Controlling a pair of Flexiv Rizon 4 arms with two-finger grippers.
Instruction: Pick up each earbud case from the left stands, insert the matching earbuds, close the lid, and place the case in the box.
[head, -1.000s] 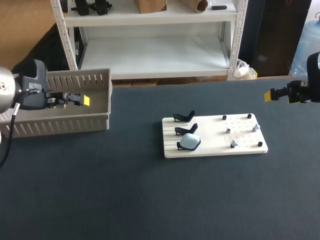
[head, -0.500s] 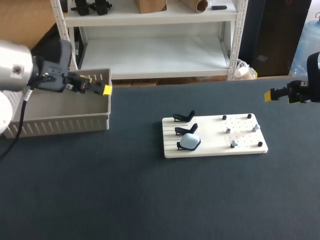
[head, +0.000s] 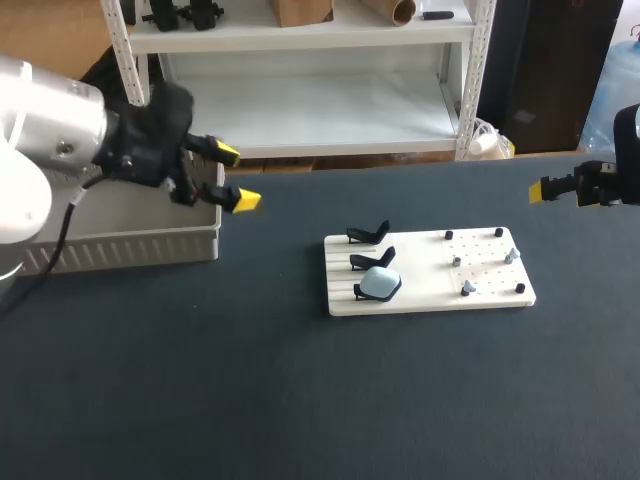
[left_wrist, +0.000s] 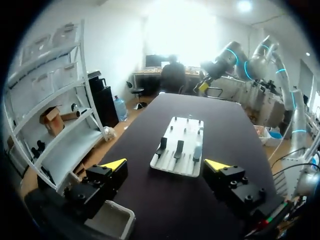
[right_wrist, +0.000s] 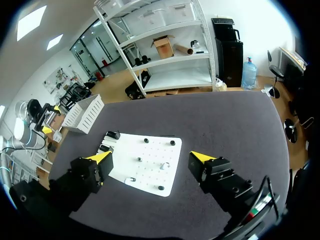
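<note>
so, one earbud case (head: 379, 285), pale blue, sits on the nearest stand of the white board (head: 430, 297). the two other stands (head: 368, 234) are bare, which suggests two cases are already dealt with, though the arm hides much of the inside of the box (head: 120, 245), so i cannot confirm it. what look like small grey earbuds (head: 467, 288) sit at the board's right side. the left gripper (head: 236, 177) hangs by the box's right end, fingers spread, holding nothing. the right gripper (right_wrist: 151, 157) hangs well off to the right, likewise spread and empty.

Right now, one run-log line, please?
left fingers open by grey slatted plastic box | right fingers open | pale-blue earbud case on black stand
</note>
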